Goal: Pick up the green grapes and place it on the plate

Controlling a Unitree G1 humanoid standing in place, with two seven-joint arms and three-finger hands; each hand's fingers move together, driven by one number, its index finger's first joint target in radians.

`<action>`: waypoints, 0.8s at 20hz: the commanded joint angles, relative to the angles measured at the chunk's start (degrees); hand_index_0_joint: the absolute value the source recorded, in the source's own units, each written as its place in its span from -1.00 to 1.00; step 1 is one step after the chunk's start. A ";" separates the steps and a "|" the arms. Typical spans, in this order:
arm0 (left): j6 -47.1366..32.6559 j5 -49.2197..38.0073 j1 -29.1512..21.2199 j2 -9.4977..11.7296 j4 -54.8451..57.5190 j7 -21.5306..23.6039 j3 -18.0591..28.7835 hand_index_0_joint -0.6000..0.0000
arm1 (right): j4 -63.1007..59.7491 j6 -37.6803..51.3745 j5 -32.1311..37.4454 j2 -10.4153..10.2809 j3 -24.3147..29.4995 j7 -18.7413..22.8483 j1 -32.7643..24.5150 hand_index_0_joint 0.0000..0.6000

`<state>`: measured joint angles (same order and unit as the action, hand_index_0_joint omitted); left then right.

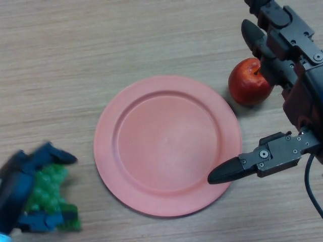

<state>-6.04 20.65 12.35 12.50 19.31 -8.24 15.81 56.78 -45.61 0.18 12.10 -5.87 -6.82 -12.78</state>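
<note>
While I watched the head view, my left hand (22, 191) sat at the near left corner of the table (75, 50), its fingers and thumb curled round the green grapes (48, 189), which were just left of the plate (166, 146) and not on it. On the right, my right hand (292, 101) hung with its fingers straight and spread wide, holding nothing; its thumb tip lay over the plate's near right rim. Farther back, a red apple (247, 80) rested on the wood just beyond the plate's far right edge, with the hand's upper fingers right beside it.
</note>
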 commanded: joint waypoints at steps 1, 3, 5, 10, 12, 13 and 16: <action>1.30 -6.13 -1.09 0.43 10.69 -2.48 4.92 -1.00 | 3.22 4.98 2.60 0.44 1.76 1.82 -2.60 -1.00; 7.50 -6.51 -2.38 -0.06 18.58 -5.65 3.51 -1.00 | 3.22 4.92 2.92 0.26 1.74 1.96 -2.79 -1.00; 7.70 -2.04 -3.68 0.50 23.15 -8.12 -0.95 -1.00 | 3.22 4.65 3.17 0.16 1.87 1.88 -3.22 -1.00; 12.74 1.71 -3.95 -0.57 29.06 -13.93 -10.95 -1.00 | 2.76 4.42 3.61 0.45 2.16 2.04 -3.77 -1.00; 13.24 0.66 -3.91 -0.47 29.13 -13.78 -11.08 -0.33 | 2.70 4.49 3.49 0.43 2.06 2.00 -3.79 -1.00; 13.36 0.09 -3.90 -0.28 28.99 -13.69 -11.14 0.00 | 2.66 4.56 3.39 0.40 2.00 1.95 -3.79 -1.00; 14.50 -2.55 -5.25 0.38 27.48 -10.78 -10.52 1.00 | 2.38 4.85 2.36 0.11 1.24 1.62 -3.62 -1.00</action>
<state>11.76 18.69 7.92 11.68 44.26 -23.66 1.50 56.62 -46.45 2.41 12.07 -5.97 -6.36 -14.52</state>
